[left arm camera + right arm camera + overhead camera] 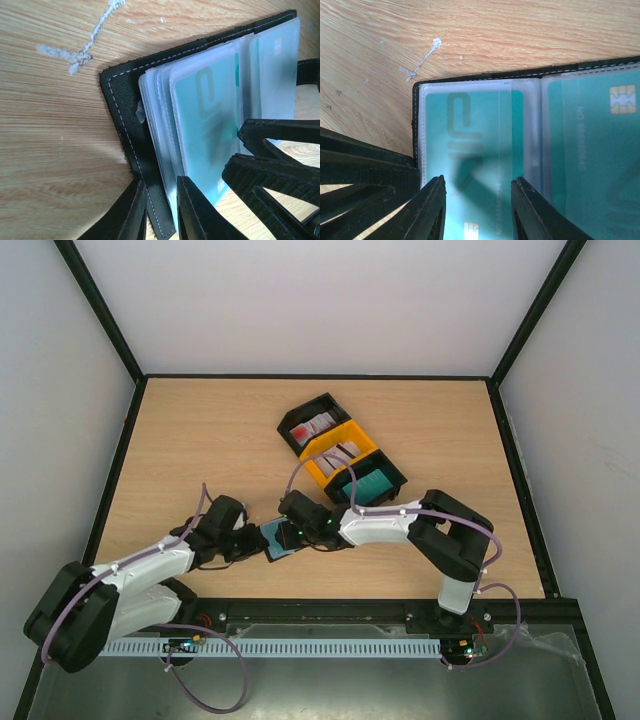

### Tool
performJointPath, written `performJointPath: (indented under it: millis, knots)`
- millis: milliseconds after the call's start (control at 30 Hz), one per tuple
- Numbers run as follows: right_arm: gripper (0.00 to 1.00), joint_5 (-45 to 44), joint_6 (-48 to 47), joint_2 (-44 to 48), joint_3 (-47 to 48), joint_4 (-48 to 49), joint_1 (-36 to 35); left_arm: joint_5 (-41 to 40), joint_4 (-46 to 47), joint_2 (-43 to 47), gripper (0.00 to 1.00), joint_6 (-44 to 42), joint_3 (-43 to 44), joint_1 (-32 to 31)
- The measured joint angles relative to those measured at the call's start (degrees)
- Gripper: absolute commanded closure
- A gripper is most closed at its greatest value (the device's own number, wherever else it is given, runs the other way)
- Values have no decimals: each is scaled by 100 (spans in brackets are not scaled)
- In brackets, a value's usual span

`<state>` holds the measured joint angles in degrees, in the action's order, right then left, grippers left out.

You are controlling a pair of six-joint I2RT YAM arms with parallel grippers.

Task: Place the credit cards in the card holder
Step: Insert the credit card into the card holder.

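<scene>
Wood-grain tabletop [200, 440] carries the open black card holder [122, 120], left pincer [161, 182] part open around its cover's edge, right pincer [479, 179] half-open over a sleeved teal credit card [470, 130].

One black card holder [279, 541] lies open, two teal credit cards [470, 145] showing in its sleeves. Beyond the card holder stand two black trays [300, 412] and one yellow tray [318, 472].
</scene>
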<state>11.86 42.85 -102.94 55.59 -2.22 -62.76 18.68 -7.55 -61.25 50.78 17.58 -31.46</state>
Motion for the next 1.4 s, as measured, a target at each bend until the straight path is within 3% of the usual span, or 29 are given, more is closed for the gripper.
performJointPath:
  millis: [267,467,600,700,867,1067,1400]
  knots:
    - [64,177,-151,-92,131,-79,-22,105,186,-201,80,-2,0,2]
    - [56,63,-149,-55,129,-90,-26,101,188,-203,79,-4,2,2]
    - [52,-323,-151,225,122,-201,11,0,92,-120,72,-17,24,2]
    - [49,-616,-223,623,122,-321,118,-142,-114,35,61,-63,125,4]
    - [45,-1086,-715,1287,323,-774,826,-525,-409,417,44,-160,658,55]
    - [44,-1163,-1626,1394,1167,-1497,2002,-811,-367,688,26,-236,1088,254]
    - [45,-627,-2979,153,2673,-2509,3021,-546,348,203,18,-81,1211,417]
